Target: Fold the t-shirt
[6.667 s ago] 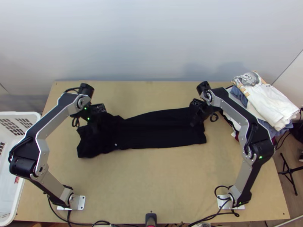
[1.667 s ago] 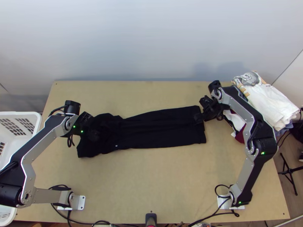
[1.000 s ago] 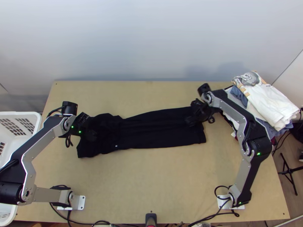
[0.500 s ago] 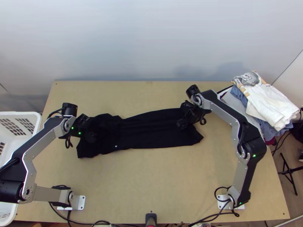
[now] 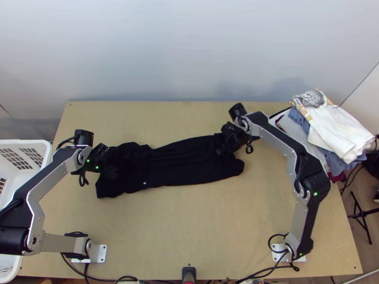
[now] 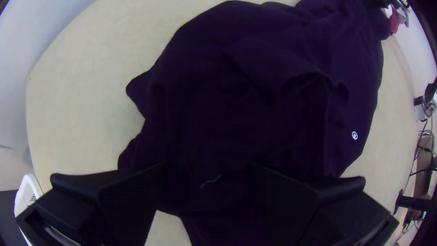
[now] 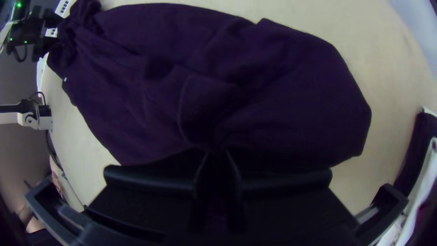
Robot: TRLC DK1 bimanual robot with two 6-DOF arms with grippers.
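Black t-shirt [image 5: 182, 163] is lying lengthwise across the light wooden table [image 5: 189, 227], its long axis running between the two arms; right gripper [image 7: 216, 158] is pinching cloth near the end closer to the right arm, its fingers almost meeting; from there the garment's bulk is extending toward the left arm, probably the direction for the next fold; left gripper [image 6: 209, 171] is standing at the bunched end, fingers wide apart, apparently clamping nothing; black fingers are masking the pinched portion; dark layers are blending, their count remaining unverifiable.
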